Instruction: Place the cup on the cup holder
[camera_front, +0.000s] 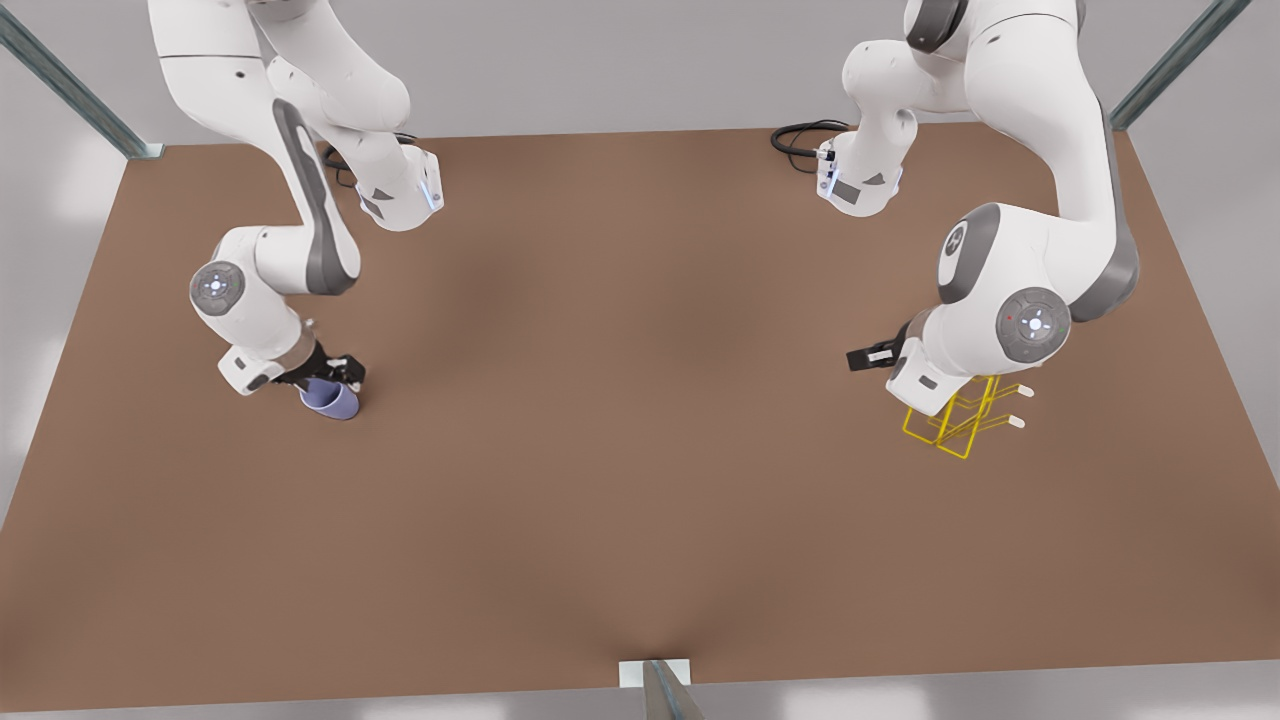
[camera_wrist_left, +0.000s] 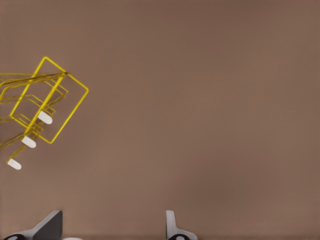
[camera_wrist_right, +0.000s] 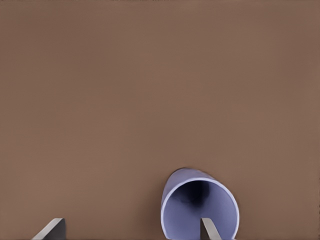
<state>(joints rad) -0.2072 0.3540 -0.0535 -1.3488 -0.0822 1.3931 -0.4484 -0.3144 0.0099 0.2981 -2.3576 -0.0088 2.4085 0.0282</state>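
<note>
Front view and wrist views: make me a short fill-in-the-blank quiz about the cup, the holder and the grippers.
1. The right gripper is at the lavender-blue ___.
2. The left gripper is beside the cup holder, whose wire is ___.
3. The holder's pegs have ___ tips.
4. Both grippers' fingers are ___.
Missing words: cup; yellow; white; open.

A simulated robot test cell, not a lived-in room. Two white Franka arms are mounted at the far edge of a bare brown worktop, with plain grey walls behind and metal frame struts at the corners. A black cable loops by one arm's base. Surfaces are flat, uniform and unmarked, as in a render.
</note>
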